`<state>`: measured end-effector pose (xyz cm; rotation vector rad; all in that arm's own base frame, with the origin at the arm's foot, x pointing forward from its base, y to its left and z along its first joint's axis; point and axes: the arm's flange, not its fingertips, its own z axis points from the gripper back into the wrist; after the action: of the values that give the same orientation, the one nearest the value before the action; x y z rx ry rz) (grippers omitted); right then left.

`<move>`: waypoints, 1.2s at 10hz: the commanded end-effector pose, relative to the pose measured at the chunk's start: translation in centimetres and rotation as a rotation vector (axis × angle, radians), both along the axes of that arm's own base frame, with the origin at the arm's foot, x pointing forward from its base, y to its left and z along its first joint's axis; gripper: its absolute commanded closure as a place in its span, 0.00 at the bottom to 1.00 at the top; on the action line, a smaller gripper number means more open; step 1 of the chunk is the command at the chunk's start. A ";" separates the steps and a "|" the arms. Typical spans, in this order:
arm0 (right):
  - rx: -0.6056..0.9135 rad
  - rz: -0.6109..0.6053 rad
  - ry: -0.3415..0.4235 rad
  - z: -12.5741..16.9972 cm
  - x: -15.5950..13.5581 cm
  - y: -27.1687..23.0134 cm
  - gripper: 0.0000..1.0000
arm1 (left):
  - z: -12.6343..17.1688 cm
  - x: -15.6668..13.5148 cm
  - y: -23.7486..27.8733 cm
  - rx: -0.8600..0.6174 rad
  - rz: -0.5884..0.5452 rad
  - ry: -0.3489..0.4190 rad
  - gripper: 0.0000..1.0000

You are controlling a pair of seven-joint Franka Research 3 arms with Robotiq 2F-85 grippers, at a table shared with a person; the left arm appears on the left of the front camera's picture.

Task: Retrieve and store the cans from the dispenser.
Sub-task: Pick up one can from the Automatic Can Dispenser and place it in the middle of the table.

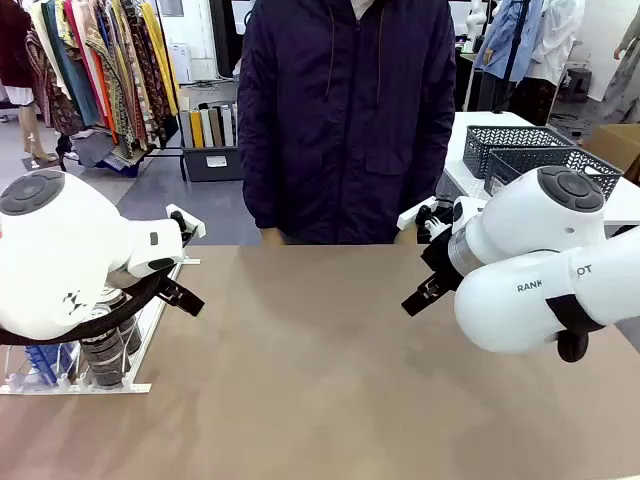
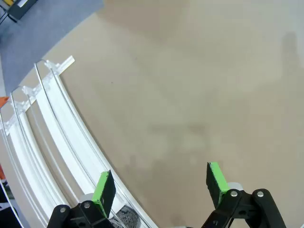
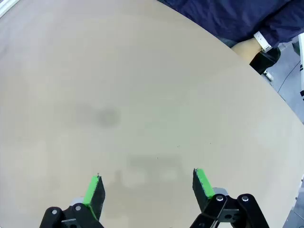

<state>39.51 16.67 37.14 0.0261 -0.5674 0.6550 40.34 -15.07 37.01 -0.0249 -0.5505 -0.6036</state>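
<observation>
Brown table (image 1: 320, 390) bears the dispenser (image 2: 61, 128); right arm (image 1: 530, 290) reads "RANK".

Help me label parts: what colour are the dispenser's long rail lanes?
White plastic rail lanes; best in the left wrist view.

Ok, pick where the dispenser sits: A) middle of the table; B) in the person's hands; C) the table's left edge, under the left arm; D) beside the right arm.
C: the dispenser lies at the table's left edge, below the left arm, with cans in it.
</observation>
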 end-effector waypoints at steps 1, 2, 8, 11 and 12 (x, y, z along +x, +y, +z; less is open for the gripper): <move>0.000 0.000 0.000 0.0 0.0 0.0 0.00 | 0.0 0.0 0.0 0.000 0.000 0.000 0.00; 0.000 0.000 0.000 0.0 0.0 0.0 0.00 | 0.0 0.0 0.0 0.000 0.000 0.000 0.00; 0.000 0.000 0.000 0.0 0.0 0.0 0.00 | 0.0 0.0 0.0 0.000 0.000 0.000 0.00; 0.000 0.000 0.000 0.0 0.0 0.0 0.00 | 0.0 0.0 0.0 0.000 0.000 0.000 0.00; 0.000 0.000 0.000 0.0 0.0 0.0 0.00 | 0.0 0.0 0.0 0.000 0.000 0.000 0.00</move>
<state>39.50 16.67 37.14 0.0258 -0.5674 0.6553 40.34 -15.06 37.01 -0.0251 -0.5505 -0.6030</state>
